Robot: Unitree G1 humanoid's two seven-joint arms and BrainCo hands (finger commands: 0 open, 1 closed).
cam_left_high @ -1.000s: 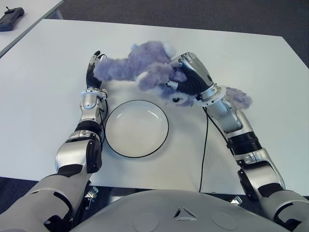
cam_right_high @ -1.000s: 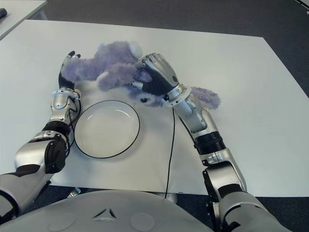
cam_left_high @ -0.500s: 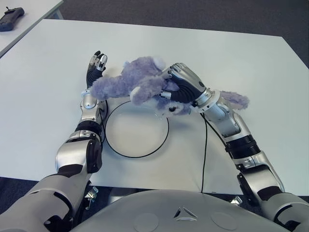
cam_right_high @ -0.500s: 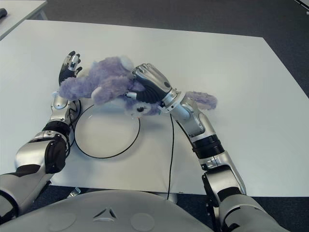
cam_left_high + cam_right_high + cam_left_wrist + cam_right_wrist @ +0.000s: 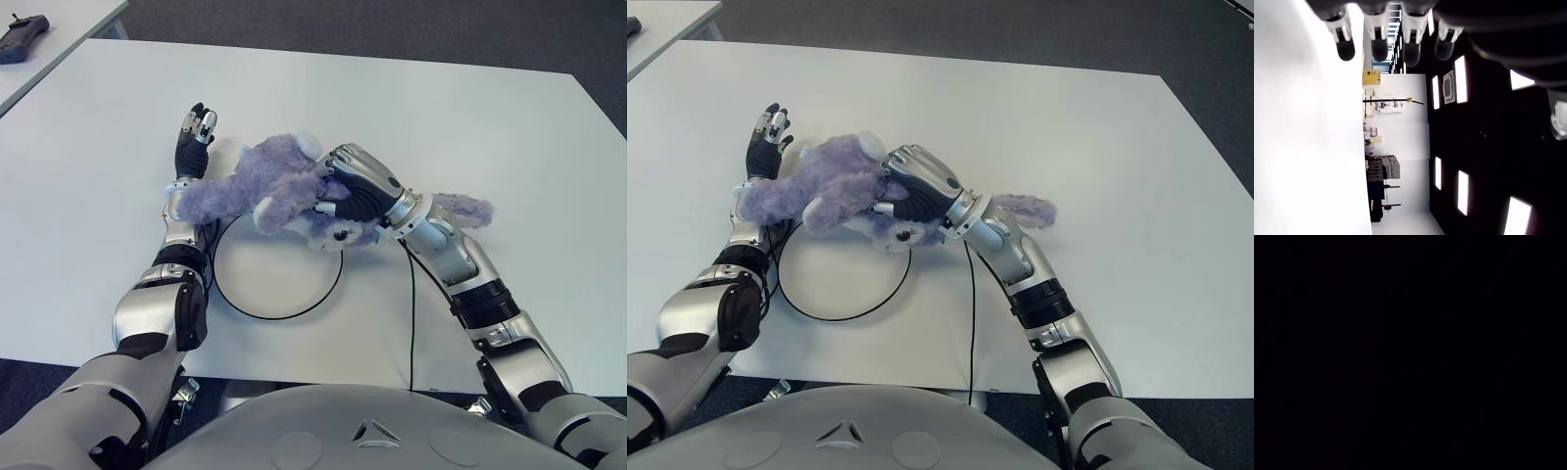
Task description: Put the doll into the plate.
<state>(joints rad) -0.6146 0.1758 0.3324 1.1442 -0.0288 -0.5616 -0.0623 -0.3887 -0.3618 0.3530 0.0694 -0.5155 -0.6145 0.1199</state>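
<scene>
Now the right hand [image 5: 355, 188] is clenched around the purple doll [image 5: 257, 188] and has carried it lower and nearer to the robot than a second ago, when it hung over bare table beyond the plate [image 5: 284, 294]. The doll's body now crosses the plate's far rim, its long end reaching toward the left hand [image 5: 193, 137]; whether it touches the plate yet I cannot tell. The left hand shows beside the plate's far left edge, fingers stretched out and holding nothing. The right wrist view is dark, most likely covered by plush. To my eye the carry is nearly finished: the doll needs a little more travel toward the plate's middle before letting go.
</scene>
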